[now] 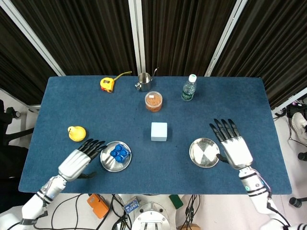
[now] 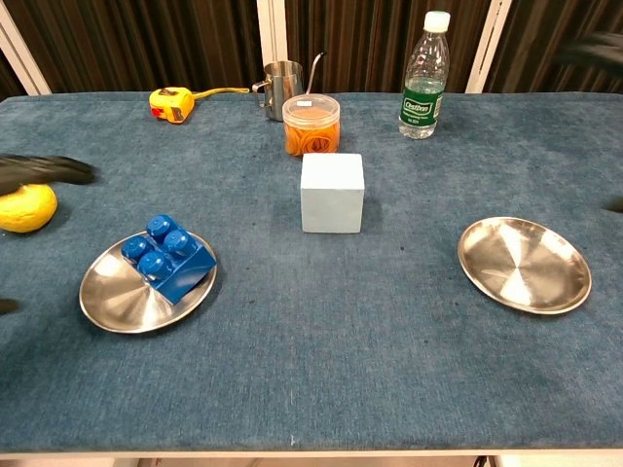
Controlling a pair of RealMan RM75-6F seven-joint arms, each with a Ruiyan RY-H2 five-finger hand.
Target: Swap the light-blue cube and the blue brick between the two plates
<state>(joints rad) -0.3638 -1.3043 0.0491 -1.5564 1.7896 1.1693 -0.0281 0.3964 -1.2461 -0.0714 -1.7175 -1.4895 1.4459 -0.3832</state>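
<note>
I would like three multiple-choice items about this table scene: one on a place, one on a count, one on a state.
1. Where is the light-blue cube?
A. on the left plate
B. on the table between the plates
C. on the right plate

2. How many metal plates are on the table?
A. one
B. two
C. three

3. What is the state of the right hand?
A. open, holding nothing
B. holding the cube
C. holding the bottle

Answers:
1 B, the cube sits on the blue cloth.
2 B, the left plate carries the blue brick; the right plate is bare.
3 A, its fingers are spread beside the right plate.
</note>
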